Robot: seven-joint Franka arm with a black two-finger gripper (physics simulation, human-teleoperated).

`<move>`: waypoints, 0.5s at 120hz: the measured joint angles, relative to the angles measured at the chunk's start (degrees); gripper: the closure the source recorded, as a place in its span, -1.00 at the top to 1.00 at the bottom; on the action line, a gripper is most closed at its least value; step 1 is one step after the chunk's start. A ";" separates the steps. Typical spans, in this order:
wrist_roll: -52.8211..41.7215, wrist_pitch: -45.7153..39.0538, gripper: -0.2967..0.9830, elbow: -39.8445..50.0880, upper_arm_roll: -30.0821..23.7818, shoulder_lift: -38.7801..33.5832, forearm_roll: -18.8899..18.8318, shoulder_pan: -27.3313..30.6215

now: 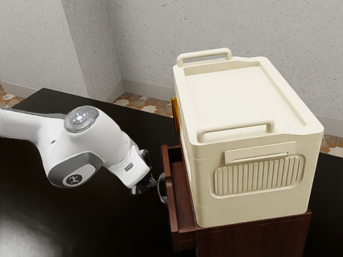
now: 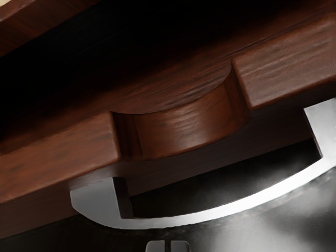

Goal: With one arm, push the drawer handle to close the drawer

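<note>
- While your arm [image 1: 88,144] extended from the exterior view's left, your gripper [image 1: 153,184] was positioned at the outer side of the drawer [image 1: 171,209], just beside the handle [image 1: 162,188].
- The end effector was closed: in the wrist view you saw the two fingertips of the gripper [image 2: 168,247] side by side, with a thin gap and nothing clamped between them.
- The handle was a curved, silvery bar, attached at both ends to the drawer's front panel [image 2: 58,149]. You could not confirm contact between the gripper and this bar.
- The drawer was open, its front panel standing out from the dark red-brown cabinet [image 1: 252,235]. A rounded notch [image 2: 184,126] was cut into the panel's upper edge, between the handle's two mounts.
- On top of the cabinet you had a cream box [image 1: 257,209], upright, fitted with two raised bars [image 1: 236,127] and a ribbed side panel [image 1: 257,176].
- The black table [image 1: 96,214] extended beneath your arm.
</note>
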State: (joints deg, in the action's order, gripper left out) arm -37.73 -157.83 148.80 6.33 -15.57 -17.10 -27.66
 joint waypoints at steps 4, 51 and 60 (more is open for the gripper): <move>0.12 -0.50 -0.69 -0.79 0.00 0.86 -0.13 -0.29; 1.78 -5.06 -0.69 -6.73 0.26 8.52 -0.42 -2.33; 2.33 -4.30 -0.69 -6.03 0.32 7.23 -0.41 -2.77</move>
State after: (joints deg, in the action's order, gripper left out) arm -35.40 -162.13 142.77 6.66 -8.34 -17.50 -30.43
